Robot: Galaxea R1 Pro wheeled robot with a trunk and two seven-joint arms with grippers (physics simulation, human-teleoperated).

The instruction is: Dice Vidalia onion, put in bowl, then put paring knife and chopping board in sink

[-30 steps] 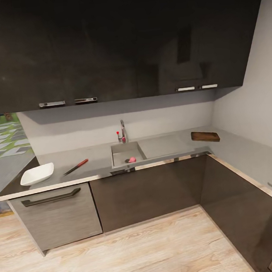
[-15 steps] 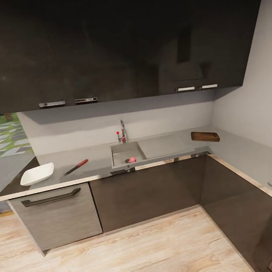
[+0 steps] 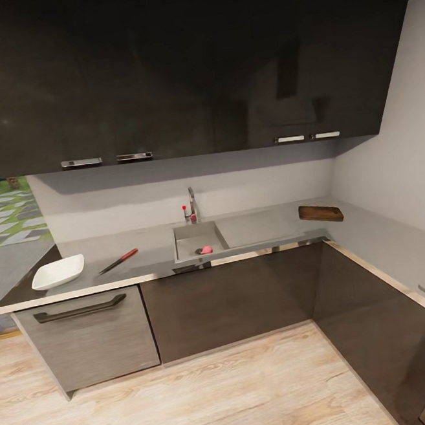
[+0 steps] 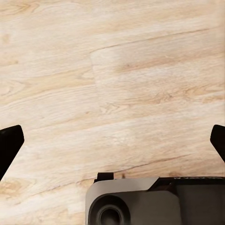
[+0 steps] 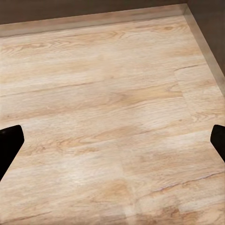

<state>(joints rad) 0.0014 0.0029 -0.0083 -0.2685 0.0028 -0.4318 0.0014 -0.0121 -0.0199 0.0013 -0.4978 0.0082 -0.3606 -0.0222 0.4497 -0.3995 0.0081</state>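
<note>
Both sets of jaws hung spread and empty over the pale wooden floor (image 5: pixel 112 117). The small pinkish-red onion (image 3: pixel 206 249) lay far beyond them in the steel sink (image 3: pixel 199 238), presumably awaiting pickup.

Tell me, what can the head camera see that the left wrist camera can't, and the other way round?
Head view alone: the kitchen counter scene, with the pinkish Vidalia onion lying in the sink, the bowl and the red-handled paring knife on the countertop to the sink's left, and the chopping board far to its right, under black cabinets.

Left wrist view alone: the left tool with its dark fingertips spread wide, holding nothing, and a grey part of the robot's body.

Both: the light wood floor.
</note>
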